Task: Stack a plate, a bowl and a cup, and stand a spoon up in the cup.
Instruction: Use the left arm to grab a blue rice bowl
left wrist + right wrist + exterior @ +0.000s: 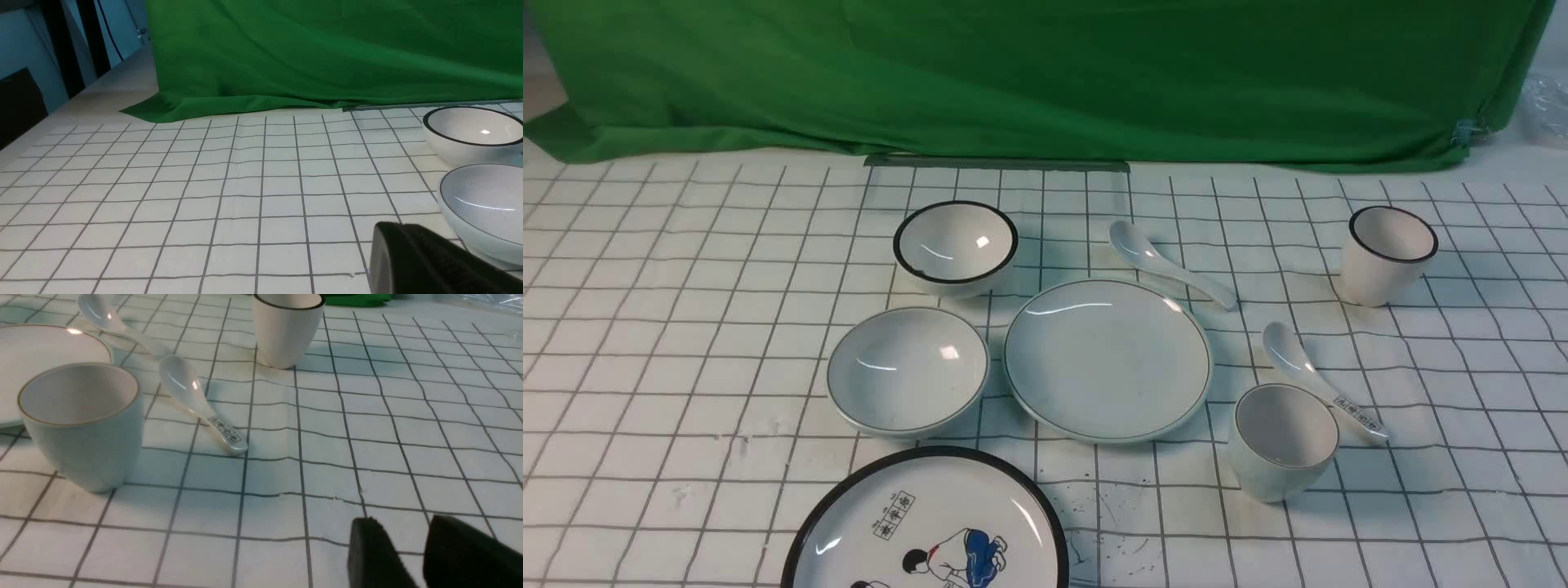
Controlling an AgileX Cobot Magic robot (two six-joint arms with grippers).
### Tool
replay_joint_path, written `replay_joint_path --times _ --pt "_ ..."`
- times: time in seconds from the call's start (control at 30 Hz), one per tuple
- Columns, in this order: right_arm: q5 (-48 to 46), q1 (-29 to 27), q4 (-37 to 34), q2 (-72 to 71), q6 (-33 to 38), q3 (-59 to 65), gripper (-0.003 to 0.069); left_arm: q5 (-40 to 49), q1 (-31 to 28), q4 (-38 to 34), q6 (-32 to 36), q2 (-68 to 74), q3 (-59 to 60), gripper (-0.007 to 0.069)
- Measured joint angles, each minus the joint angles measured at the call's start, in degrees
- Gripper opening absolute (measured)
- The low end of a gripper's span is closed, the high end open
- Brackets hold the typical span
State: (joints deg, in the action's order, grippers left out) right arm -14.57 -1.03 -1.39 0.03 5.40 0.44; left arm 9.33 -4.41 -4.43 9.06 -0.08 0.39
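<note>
The plate (1107,359) lies flat mid-table, with the bowl (907,369) just left of it and the cup (1284,441) upright at its front right. The plain spoon (1168,263) lies behind the plate's right edge. Neither gripper shows in the front view. In the left wrist view my left gripper (392,232) has its fingers pressed together and empty, high above the table. In the right wrist view my right gripper (402,526) is slightly open and empty over bare cloth, well apart from the cup (81,424), the plate (41,355) and the spoon (106,318).
A black-rimmed bowl (956,245) stands behind the bowl. A black-rimmed cup (1388,253) stands at the far right. A labelled spoon (1319,380) lies right behind the cup. A cartoon plate (931,523) sits at the front edge. A green cloth hangs at the back.
</note>
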Motion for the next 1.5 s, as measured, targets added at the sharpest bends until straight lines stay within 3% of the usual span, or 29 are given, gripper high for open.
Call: replay_joint_path --times 0.2,0.3,0.47,0.63,0.73,0.77,0.87,0.9,0.93,1.0,1.07,1.13,1.3,1.43,1.5 --pt "0.0 0.0 0.0 0.0 0.0 0.0 0.0239 -0.6 0.0 0.7 -0.1 0.0 0.0 0.0006" --pt "0.0 0.0 0.0 0.0 0.0 0.0 0.0239 -4.5 0.0 -3.1 -3.6 0.0 0.0 0.0006" --pt "0.0 0.0 0.0 0.0 0.0 0.0 0.0239 -17.2 0.0 -15.2 -15.5 0.0 0.0 0.0006" --pt "0.8 0.0 0.0 0.0 0.0 0.0 0.0239 -23.1 0.0 -16.2 -17.8 0.0 0.0 0.0006" --pt "2.2 0.0 0.0 0.0 0.0 0.0 0.0239 -28.1 0.0 -16.5 -22.5 0.0 0.0 0.0006" --pt "2.8 0.0 -0.1 0.0 -0.3 0.0 0.0239 -32.8 0.0 -15.9 -28.4 0.0 0.0 0.0006" --pt "5.9 0.0 -2.5 0.0 -4.1 0.0 0.0239 -38.6 0.0 -13.4 -34.9 0.0 -0.9 0.0006" --pt "10.0 0.0 -5.7 0.0 -10.7 0.0 0.0239 -38.5 0.0 -11.7 -37.7 0.0 -3.2 0.0006" --pt "15.2 0.0 -9.7 0.0 -19.2 0.0 0.0239 -33.8 0.0 -8.7 -41.7 0.9 -9.6 0.0006" --pt "21.0 0.0 -12.2 0.0 -31.0 0.0 0.0239 -19.7 0.0 -3.5 -43.6 5.3 -21.2 0.0006" --pt "24.4 0.0 -12.9 0.0 -36.5 0.0 0.0239 -3.6 0.0 -0.7 -41.8 11.7 -30.9 0.0006" --pt "25.6 0.0 -13.3 0.0 -37.4 0.0 0.0239 10.7 0.0 -1.4 -35.0 18.8 -39.3 0.0006" --pt "26.7 0.0 -13.5 0.0 -37.9 0.0 0.0239 32.9 0.0 -10.0 -19.8 35.1 -50.5 0.0006" --pt "24.6 0.4 -13.5 0.0 -40.3 -0.2 0.0232 38.9 0.0 -15.4 -10.8 45.7 -52.7 0.0006" --pt "18.9 1.8 -13.4 0.0 -40.3 -2.7 0.021 40.4 0.0 -17.1 -6.6 52.0 -52.8 0.0006"
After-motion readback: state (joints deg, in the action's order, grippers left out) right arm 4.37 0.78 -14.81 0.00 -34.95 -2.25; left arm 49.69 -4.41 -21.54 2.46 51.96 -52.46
